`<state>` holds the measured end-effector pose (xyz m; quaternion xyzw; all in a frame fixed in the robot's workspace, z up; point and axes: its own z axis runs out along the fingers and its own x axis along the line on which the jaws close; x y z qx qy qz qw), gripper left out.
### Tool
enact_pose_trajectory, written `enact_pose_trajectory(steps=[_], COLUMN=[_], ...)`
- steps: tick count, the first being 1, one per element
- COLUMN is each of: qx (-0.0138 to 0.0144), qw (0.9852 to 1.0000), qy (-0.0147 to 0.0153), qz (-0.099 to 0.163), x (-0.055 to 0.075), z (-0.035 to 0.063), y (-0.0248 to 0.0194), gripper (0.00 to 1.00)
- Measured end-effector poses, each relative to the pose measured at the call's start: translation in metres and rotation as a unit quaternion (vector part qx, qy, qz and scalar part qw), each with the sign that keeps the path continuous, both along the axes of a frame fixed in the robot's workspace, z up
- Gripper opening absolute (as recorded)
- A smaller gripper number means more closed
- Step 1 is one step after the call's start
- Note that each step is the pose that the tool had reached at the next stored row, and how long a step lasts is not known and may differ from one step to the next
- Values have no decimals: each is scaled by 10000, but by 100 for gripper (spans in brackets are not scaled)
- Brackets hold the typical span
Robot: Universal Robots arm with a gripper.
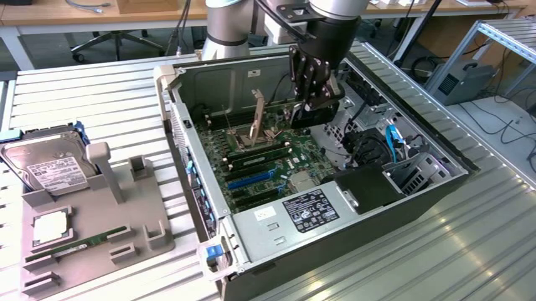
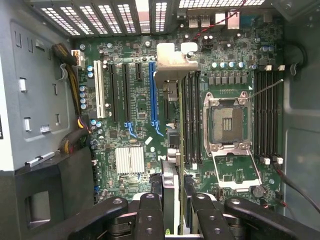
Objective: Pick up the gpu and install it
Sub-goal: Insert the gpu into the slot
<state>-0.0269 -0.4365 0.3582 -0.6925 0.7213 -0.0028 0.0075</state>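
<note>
Exterior view: tool (image 1: 314, 105) sits low inside the case (image 1: 226, 78), above the board; labels on drive (image 1: 52, 168) and power supply (image 1: 312, 210) are unreadable. Wrist view: tool clamped on gpu (image 2: 172, 92), edge-on over the slots; tilt or offset could jam its connector or snag the bracket (image 2: 172, 62)

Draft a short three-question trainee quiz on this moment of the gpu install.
1. True or false: the gripper is clamped on the gpu over the motherboard.
2. Where is the hard drive? A) on the motherboard B) on the grey holder at the exterior view's left C) in the gripper
3. What colour is the long slot beside the gpu?
Key: 1 true; 2 B; 3 blue.
</note>
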Motion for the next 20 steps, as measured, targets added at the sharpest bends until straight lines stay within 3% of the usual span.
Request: enact_pose_trajectory(steps=[20], qx=[-1], qw=[10000], qy=[0], qz=[0], x=[-19], z=[-12], y=[-43], gripper=[27])
